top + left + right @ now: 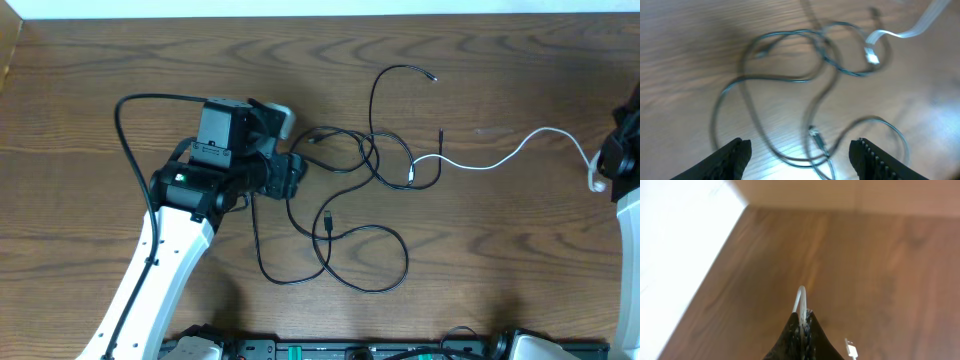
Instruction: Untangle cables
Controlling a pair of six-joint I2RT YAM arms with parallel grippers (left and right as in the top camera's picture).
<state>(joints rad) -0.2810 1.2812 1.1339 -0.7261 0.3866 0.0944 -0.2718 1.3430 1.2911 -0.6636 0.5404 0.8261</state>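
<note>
The cables (371, 150) lie loosely tangled on the middle of the table (500, 280). A white cable (480, 167) runs from them to the right gripper (802, 325), whose jaws are clamped on its end, likely to draw it free. The left gripper (800, 150) hovers over the tangle's left side with jaws open, seemingly ready to grasp.

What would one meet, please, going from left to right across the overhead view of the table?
Left gripper, fingers open → tangled black cables → white cable → right gripper, fingers shut on the white cable's end.
</note>
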